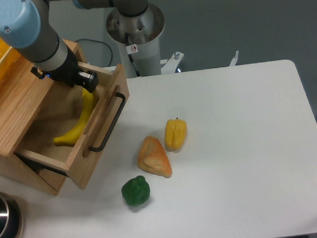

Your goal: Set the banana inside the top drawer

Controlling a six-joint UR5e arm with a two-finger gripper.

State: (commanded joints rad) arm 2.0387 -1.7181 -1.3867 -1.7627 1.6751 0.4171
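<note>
The banana (78,126) lies inside the open top drawer (98,148), on the drawer floor along the inner face of the front panel, one end toward the near corner and the other reaching up beneath the gripper (84,80). The gripper hangs over the drawer's back end, just above the banana's upper end; whether its fingers touch the fruit cannot be told, and their spread is hidden by the wrist, so wide or narrow cannot be told either. The drawer's black handle (109,124) sits just to the right of and below the fingers. Farther right on the white table (248,161), well apart from the fingers, are a yellow pepper (175,133), a bread wedge (153,157) touching or just beside it, and a green pepper (135,191).
</note>
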